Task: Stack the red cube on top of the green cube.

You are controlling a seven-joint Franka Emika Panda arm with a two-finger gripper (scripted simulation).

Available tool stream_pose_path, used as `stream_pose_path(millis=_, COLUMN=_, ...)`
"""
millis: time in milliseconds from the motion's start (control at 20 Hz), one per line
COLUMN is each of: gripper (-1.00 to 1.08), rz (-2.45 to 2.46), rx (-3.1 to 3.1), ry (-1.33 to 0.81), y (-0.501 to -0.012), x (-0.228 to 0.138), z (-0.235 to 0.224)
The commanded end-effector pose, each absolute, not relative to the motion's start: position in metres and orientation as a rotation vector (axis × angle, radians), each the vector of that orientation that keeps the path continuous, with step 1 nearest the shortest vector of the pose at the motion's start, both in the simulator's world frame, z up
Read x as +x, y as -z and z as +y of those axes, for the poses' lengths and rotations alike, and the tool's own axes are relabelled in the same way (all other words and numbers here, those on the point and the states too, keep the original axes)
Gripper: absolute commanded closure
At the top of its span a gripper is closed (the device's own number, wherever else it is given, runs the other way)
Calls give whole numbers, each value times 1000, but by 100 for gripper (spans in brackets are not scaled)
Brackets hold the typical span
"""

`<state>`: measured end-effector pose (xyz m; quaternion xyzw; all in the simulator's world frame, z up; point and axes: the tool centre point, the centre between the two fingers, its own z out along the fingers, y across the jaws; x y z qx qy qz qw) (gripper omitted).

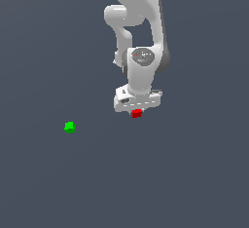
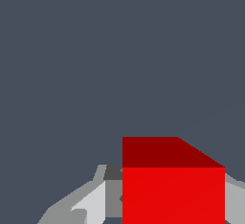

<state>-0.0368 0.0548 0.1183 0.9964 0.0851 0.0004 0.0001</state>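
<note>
- Red cube point(image 1: 136, 113) pinched between my gripper point(image 1: 136, 111) fingers point(image 2: 91, 204), apparently off the grey floor point(image 1: 194, 173).
- Green cube point(image 1: 69, 127) well apart, toward exterior view's left.
- Carry across high, centre squarely above green, lower gently before releasing.

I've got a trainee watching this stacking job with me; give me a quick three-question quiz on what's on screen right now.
1. True or false: the red cube already sits on the green cube.
2. Seen in the exterior view, the green cube lies toward which side of the claw? A) left B) right
3. What sits between the claw's fingers in the wrist view?

Key: 1 false; 2 A; 3 the red cube, though a firm grip cannot be confirmed.
</note>
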Motion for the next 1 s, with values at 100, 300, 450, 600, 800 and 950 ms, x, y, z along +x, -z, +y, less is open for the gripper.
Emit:
stream_pose_path(millis=100, gripper=108, rz=268, rx=3130, ry=-1, y=-118, x=-37, z=53)
stream_pose_path(millis=300, gripper=108, rz=268, rx=3130, ry=-1, y=-116, x=-36, z=42)
stream_pose_path(millis=450, gripper=108, rz=268, rx=3130, ry=-1, y=-113, x=-35, z=26)
stream_pose_path(millis=600, gripper=108, rz=268, rx=3130, ry=-1, y=-110, x=-34, z=3)
stream_pose_path(millis=800, gripper=108, rz=268, rx=3129, ry=-1, y=-103, x=-31, z=-37)
stream_pose_path(millis=950, gripper=108, rz=268, rx=3129, ry=-1, y=-97, x=-28, z=-74)
